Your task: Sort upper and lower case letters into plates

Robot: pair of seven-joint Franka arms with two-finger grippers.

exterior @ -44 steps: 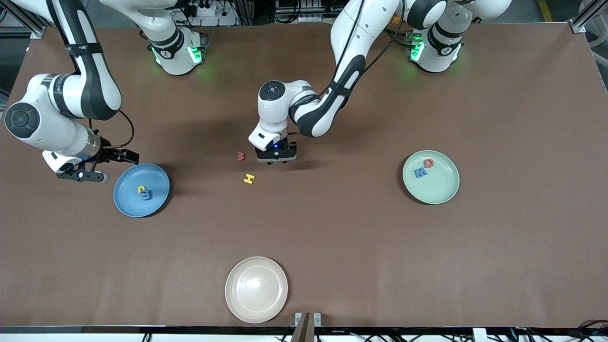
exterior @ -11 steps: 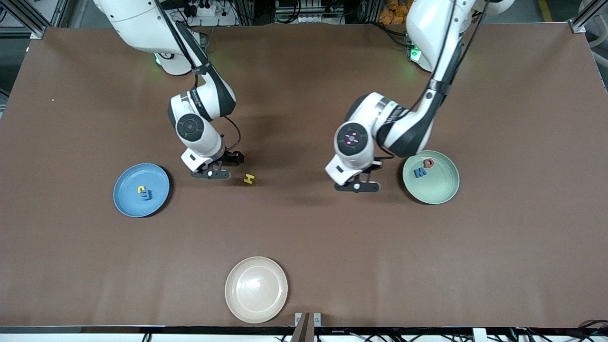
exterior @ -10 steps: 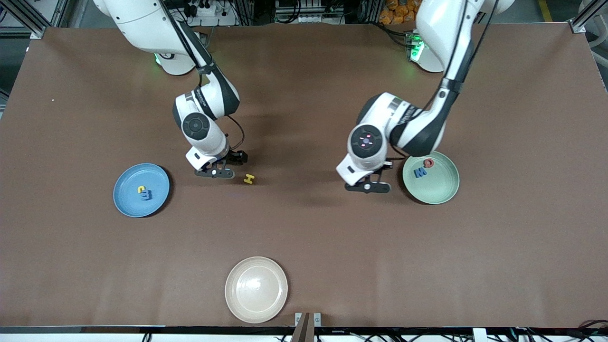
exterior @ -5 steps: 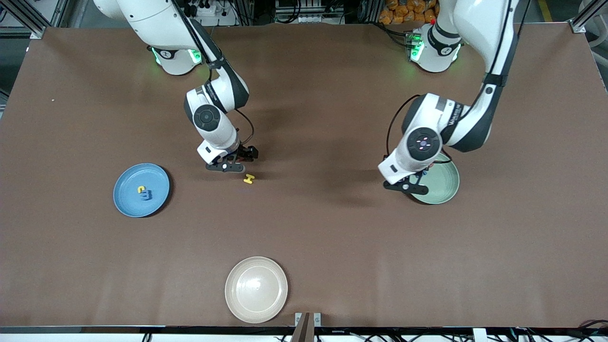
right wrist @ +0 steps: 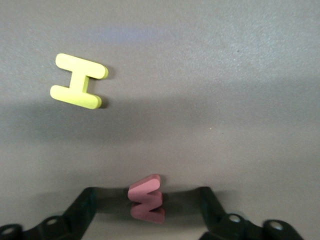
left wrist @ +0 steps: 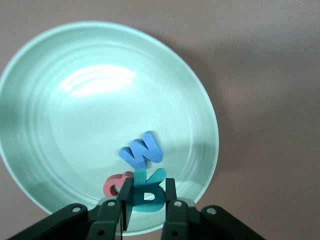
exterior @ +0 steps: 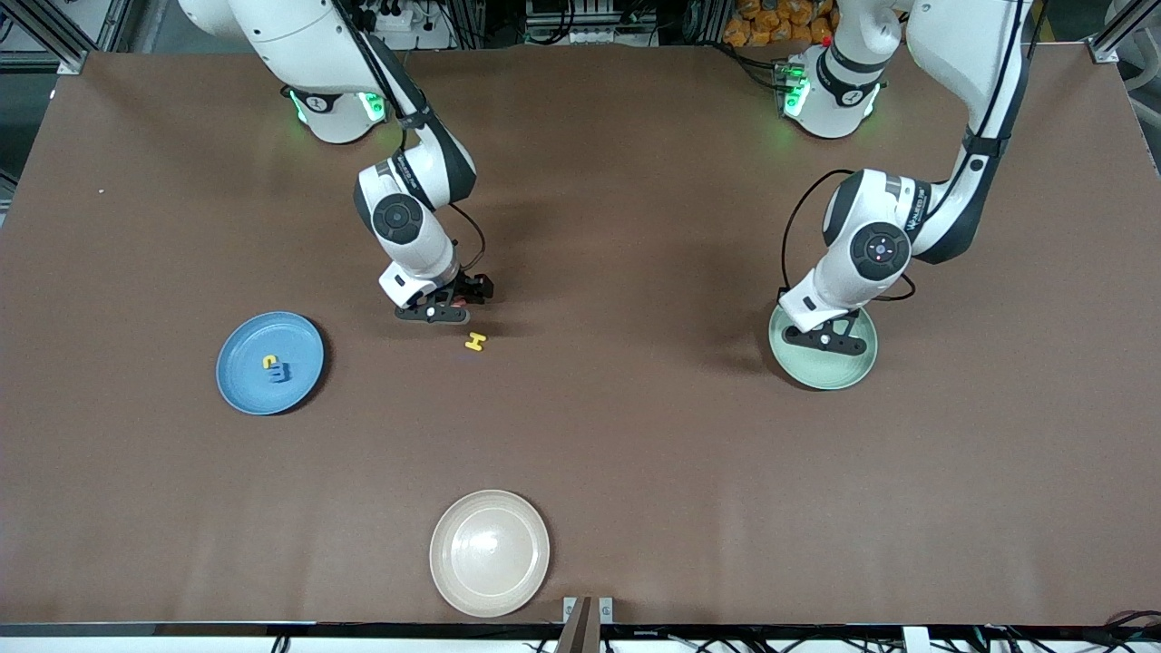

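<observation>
Half a second on, my left gripper (exterior: 824,337) has carried on from the mint plate's (exterior: 862,363) rim to hang over the dish itself, while the right gripper (exterior: 435,311) has barely shifted from its spot over the table. In the left wrist view, the left fingers (left wrist: 125,197) are clamped on a teal letter (left wrist: 146,192), held above a blue W (left wrist: 142,150) and a red letter (left wrist: 116,184) lying in the plate. In the right wrist view, the right fingers (right wrist: 82,205) stand spread, with a red w (right wrist: 146,198) on the table between them, touching neither. A yellow H (exterior: 475,342) lies just beside that gripper, nearer the front camera. The blue plate (exterior: 245,381), toward the right arm's end, holds a yellow letter (exterior: 269,361) and a blue letter (exterior: 279,372).
</observation>
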